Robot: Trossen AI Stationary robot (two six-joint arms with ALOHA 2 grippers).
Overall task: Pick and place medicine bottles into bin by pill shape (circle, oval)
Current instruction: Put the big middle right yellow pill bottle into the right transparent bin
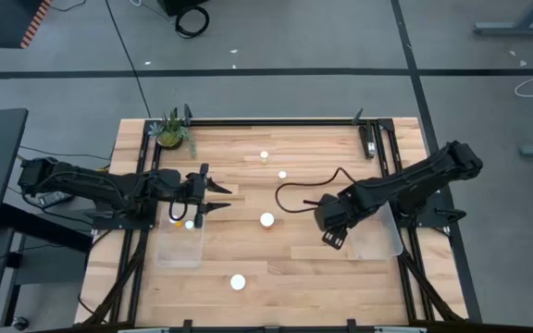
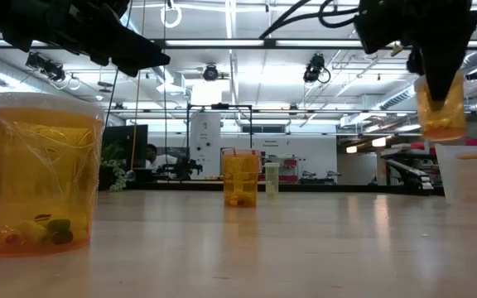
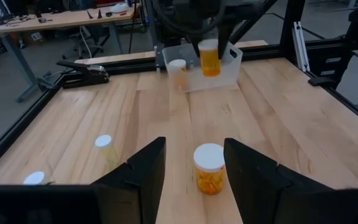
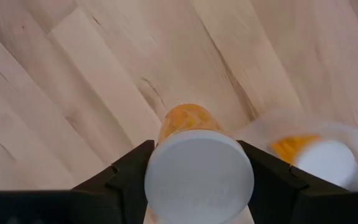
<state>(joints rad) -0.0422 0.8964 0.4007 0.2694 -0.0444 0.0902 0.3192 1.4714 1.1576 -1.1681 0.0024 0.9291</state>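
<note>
My right gripper (image 4: 197,163) is clamped on an amber medicine bottle (image 4: 194,163) by its white cap, lifted clear of the tabletop (image 1: 313,268). Seen from above, it hangs at about 4 o'clock from the table's centre, just beside the near edge of the right clear bin (image 1: 378,239). One capped bottle (image 4: 323,158) already sits in that bin.

My left gripper (image 1: 195,205) hovers at 9 o'clock over the far end of the left clear bin (image 1: 179,242), fingers parted with nothing between them. White caps (image 1: 175,218) show in the bin under it.

Loose bottles on the wood:
- centre bottle (image 1: 266,220), upright, between my two grippers and straight ahead of the left one
- front bottle (image 1: 238,282), at 6 o'clock, well apart from the rest
- two small bottles at 12 o'clock, one (image 1: 265,156) farther back, one (image 1: 282,174) nearer

A black cable (image 1: 296,190) loops across the boards from the right arm towards the centre, passing near the centre bottle. A small potted plant (image 1: 171,131) stands at the 11 o'clock corner, apart from everything. Black frame rails (image 1: 276,120) edge the tabletop.
</note>
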